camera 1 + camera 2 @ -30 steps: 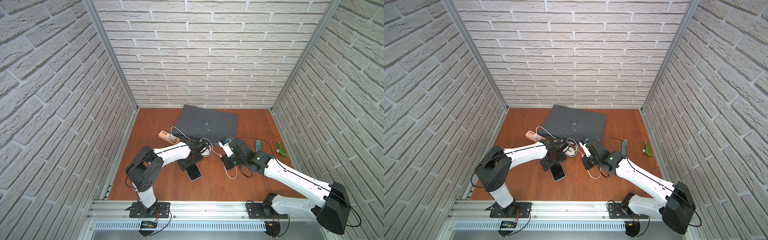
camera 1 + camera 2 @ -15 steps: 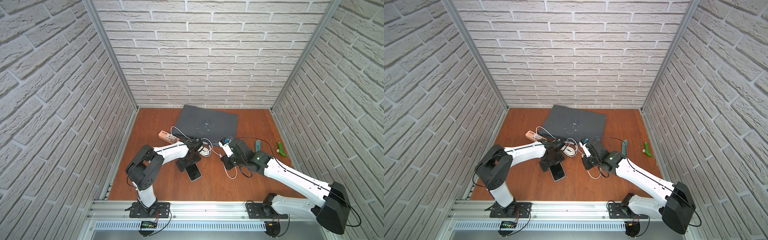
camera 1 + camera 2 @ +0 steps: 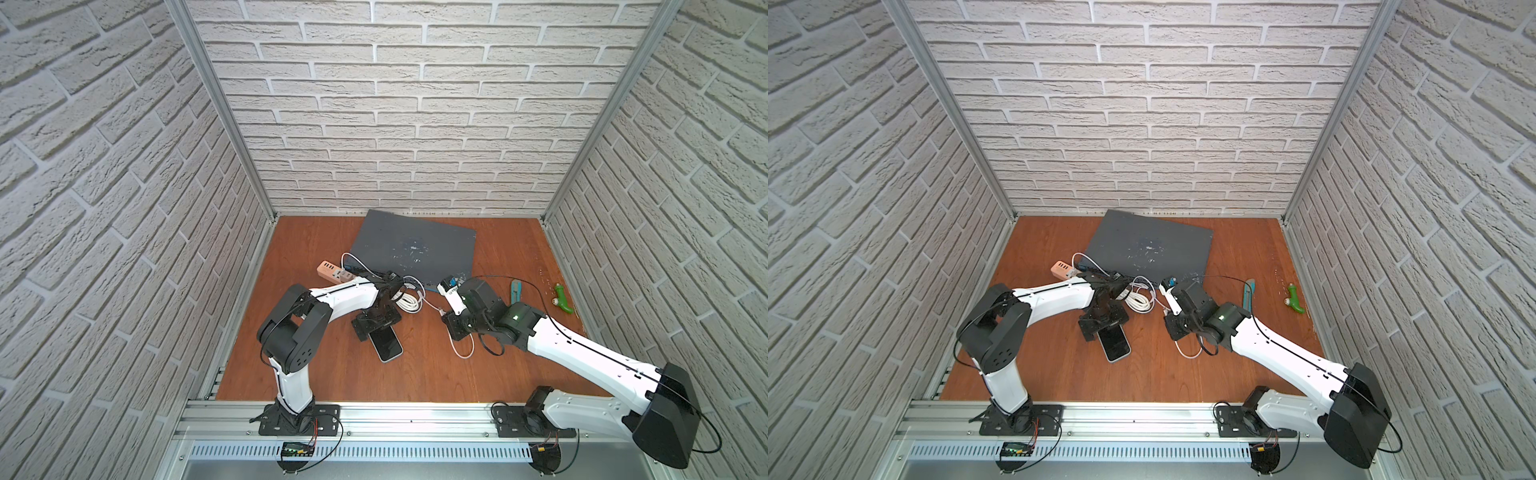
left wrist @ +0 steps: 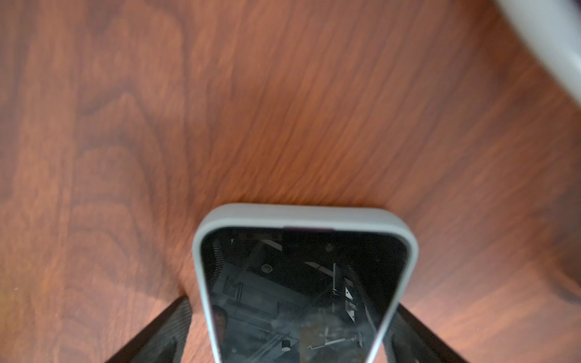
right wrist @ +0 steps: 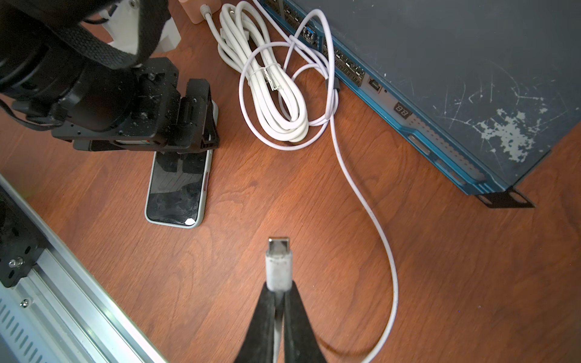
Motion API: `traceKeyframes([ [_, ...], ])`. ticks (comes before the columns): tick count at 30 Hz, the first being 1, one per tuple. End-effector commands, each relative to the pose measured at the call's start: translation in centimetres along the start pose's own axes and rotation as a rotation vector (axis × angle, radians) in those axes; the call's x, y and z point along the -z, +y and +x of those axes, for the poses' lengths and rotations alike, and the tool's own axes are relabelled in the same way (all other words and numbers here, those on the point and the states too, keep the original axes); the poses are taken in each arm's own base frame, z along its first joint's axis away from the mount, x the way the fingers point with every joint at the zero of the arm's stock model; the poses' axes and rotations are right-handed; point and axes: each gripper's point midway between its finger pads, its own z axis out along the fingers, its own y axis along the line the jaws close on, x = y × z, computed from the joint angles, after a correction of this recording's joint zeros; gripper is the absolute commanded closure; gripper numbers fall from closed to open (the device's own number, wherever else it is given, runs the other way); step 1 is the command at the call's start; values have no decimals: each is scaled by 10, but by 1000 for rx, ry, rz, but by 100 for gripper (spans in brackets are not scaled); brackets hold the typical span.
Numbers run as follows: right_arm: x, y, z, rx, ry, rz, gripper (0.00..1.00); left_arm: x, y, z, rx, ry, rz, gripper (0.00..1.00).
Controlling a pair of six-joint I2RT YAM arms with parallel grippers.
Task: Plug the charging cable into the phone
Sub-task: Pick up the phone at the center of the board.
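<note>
On the wooden counter (image 3: pixel 415 374) our left claw (image 4: pixel 292 309) gapes astride the glossy black phone (image 5: pixel 176 195); our right claw (image 5: pixel 279 287), clamping the thin white charging cable (image 5: pixel 361 201), must next align the silvery plug (image 5: pixel 278 248)

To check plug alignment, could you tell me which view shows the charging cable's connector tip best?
Right wrist view: the connector tip is sharp, protruding from the right gripper. Both top views show mainly the cord of the charging cable; left wrist shows none.
</note>
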Motion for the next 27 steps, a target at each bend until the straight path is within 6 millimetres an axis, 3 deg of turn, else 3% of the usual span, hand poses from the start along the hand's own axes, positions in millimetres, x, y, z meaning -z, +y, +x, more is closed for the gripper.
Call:
traceKeyframes([
  [1, 2, -3, -5, -4, -34, 9, 97, -19, 5, 9, -17, 57, -33, 5],
  [12, 5, -2, -5, -2, -40, 5, 97, -22, -5, 22, -33, 56, -25, 6],
  [27, 4, -2, -3, -7, -39, -2, 97, -29, 6, 19, -29, 44, -51, 10],
])
